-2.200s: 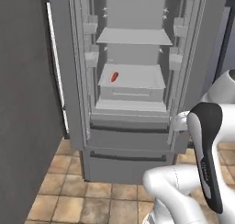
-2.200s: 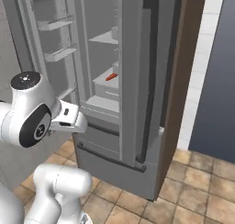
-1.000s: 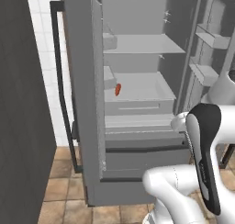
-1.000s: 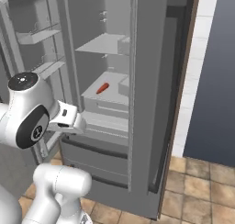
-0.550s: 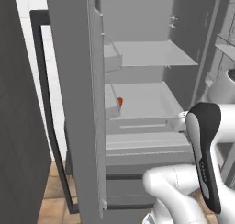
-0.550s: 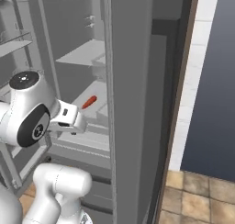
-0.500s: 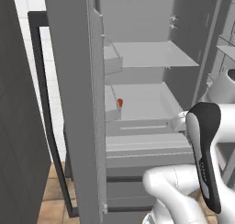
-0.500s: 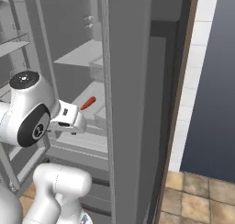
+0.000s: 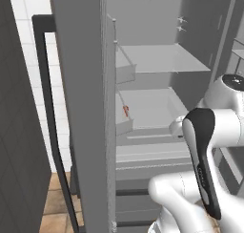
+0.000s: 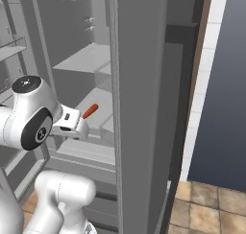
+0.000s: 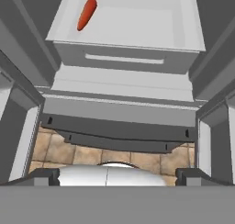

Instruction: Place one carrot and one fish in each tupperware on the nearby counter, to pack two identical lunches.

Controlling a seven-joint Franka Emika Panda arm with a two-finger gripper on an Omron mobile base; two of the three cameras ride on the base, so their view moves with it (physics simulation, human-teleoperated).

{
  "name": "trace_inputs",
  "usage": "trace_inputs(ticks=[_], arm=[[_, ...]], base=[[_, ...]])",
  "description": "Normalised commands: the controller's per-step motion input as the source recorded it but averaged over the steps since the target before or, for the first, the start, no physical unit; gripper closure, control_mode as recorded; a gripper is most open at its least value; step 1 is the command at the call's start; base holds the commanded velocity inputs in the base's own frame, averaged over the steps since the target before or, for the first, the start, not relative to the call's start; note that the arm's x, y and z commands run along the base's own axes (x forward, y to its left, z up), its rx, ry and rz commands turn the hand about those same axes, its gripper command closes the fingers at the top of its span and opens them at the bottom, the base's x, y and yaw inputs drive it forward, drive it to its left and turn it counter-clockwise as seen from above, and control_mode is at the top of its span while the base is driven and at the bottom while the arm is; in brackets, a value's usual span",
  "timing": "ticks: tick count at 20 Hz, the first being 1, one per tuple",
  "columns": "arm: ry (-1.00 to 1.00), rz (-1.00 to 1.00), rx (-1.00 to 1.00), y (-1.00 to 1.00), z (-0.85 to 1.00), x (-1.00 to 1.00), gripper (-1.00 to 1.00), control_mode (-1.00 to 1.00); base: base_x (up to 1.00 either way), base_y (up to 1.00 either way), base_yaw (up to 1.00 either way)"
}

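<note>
The fridge (image 9: 81,108) looks like matt grey metal outside, its shelves (image 9: 157,58) smooth pale plastic. On the drawer (image 11: 133,21) beneath them the carrot (image 11: 86,14) is smooth, slightly glossy orange-red. Below, the floor (image 11: 96,149) is mottled brown tile.

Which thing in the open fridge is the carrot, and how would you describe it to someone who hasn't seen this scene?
Start at the open fridge and find the pale shelf tray above its lower drawers. The carrot lies alone near that tray's left side in the hand view. It is a small, smooth, tapered red-orange root, the one spot of colour among grey-white shelves and walls.
</note>
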Motion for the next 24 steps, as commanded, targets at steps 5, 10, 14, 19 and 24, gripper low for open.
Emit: trace_inputs(ticks=[5, 10, 14, 19, 24], arm=[[-0.03, -0.06, 0.00, 0.14, -0.37, 0.58, -1.00, -1.00], [-0.02, -0.05, 0.03, 0.00, -0.24, 0.71, -1.00, -1.00], [0.00, -0.05, 0.09, 0.00, -0.20, 0.74, -1.00, -1.00], [0.00, -0.05, 0.10, 0.02, -0.29, 0.65, -1.00, -1.00], [0.00, 0.00, 0.02, 0.01, -0.25, 0.53, -1.00, -1.00]], base=[[0.00, 0.00, 0.00], [0.00, 0.00, 0.00], [0.00, 0.00, 0.00], [0.00, 0.00, 0.00], [0.00, 0.00, 0.00]])
